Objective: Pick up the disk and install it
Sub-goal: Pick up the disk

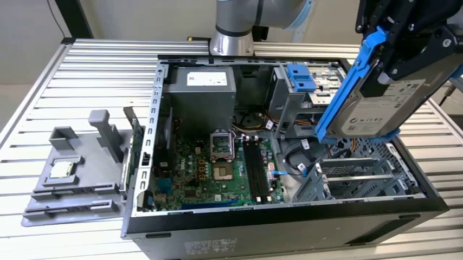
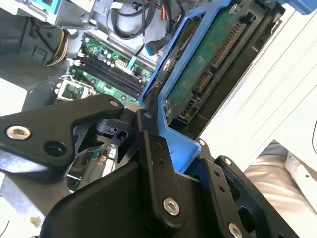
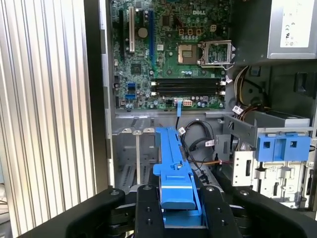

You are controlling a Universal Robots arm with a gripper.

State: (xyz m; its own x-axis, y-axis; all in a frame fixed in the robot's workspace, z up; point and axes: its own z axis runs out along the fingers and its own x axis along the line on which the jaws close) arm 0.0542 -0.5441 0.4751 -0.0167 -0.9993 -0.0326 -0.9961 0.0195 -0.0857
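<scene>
Above the open case (image 1: 289, 230), end effector (image 1: 411, 57) clamps the disk (image 1: 378, 108).

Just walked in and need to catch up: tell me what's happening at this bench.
The arm's gripper is clamped on the disk, a hard drive in a blue carrier. It holds the drive tilted in the air above the open computer case, over the drive-bay end at the exterior view's right. The drive is not seated in any bay. A blue bracket sits in the case's drive cage.
</scene>
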